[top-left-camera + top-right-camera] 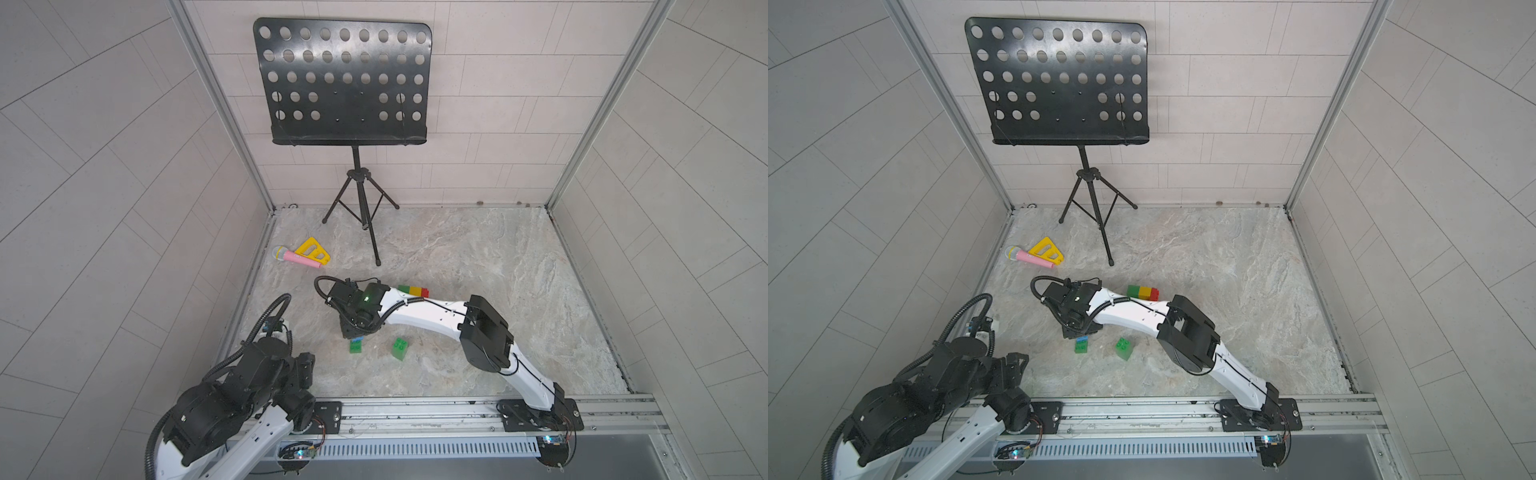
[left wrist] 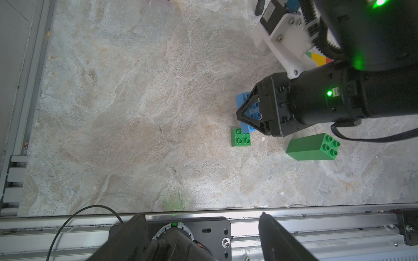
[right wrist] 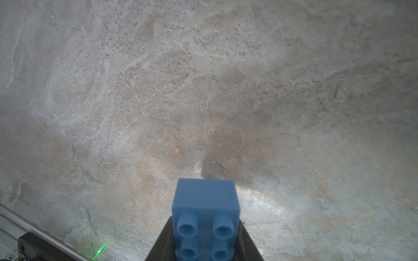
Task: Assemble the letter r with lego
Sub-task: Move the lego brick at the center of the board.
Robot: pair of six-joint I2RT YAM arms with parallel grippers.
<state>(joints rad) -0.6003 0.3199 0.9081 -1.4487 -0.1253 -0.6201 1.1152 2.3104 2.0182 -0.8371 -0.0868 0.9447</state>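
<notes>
In a top view the right arm (image 1: 428,313) stretches from lower right to centre, wrist bent down, right gripper (image 2: 243,115) pinching the blue brick (image 3: 204,198). The left arm (image 1: 249,374) is folded at lower left, left gripper (image 2: 201,223) wide, empty.

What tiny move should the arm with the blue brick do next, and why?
Probably ease the blue brick down onto the small green brick. The right gripper is shut on it and holds it right by that brick, whose studs face up. Whether they touch, I cannot tell.
</notes>
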